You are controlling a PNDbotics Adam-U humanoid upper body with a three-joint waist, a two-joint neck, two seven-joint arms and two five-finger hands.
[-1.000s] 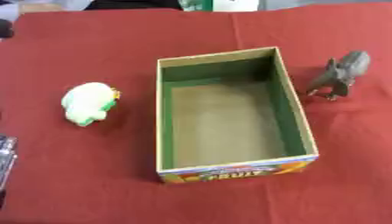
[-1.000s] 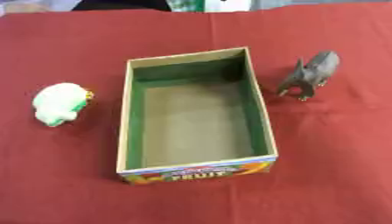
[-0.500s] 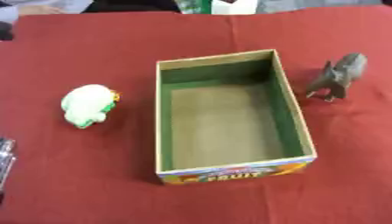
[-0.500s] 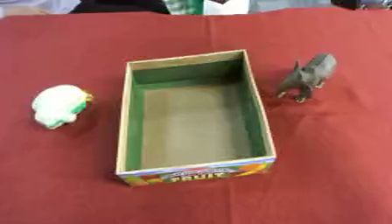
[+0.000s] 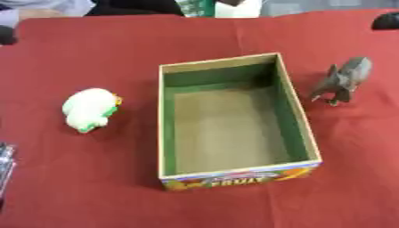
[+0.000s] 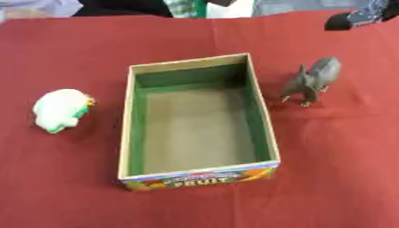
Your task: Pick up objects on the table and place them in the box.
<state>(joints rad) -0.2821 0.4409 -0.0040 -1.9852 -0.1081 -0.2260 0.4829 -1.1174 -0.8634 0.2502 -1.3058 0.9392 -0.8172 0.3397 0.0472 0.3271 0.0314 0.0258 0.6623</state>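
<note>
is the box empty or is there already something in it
Empty. The open-topped box shows only its bare floor and green inner walls; the white and green toy and grey elephant figure both stand outside it on the red tablecloth.

I've got the box sitting open-topped in the middle of the red cloth, long side running away from me, green inner walls, plain brown floor, nothing in it. Its near end carries a colourful label reading FRUIT. Off its left side, well apart, lies a white and green toy, rounded, maybe a plush animal, I can't make out which. On the right, near the box's far corner but not touching, a grey elephant figure stands upright, head toward the box.
</note>
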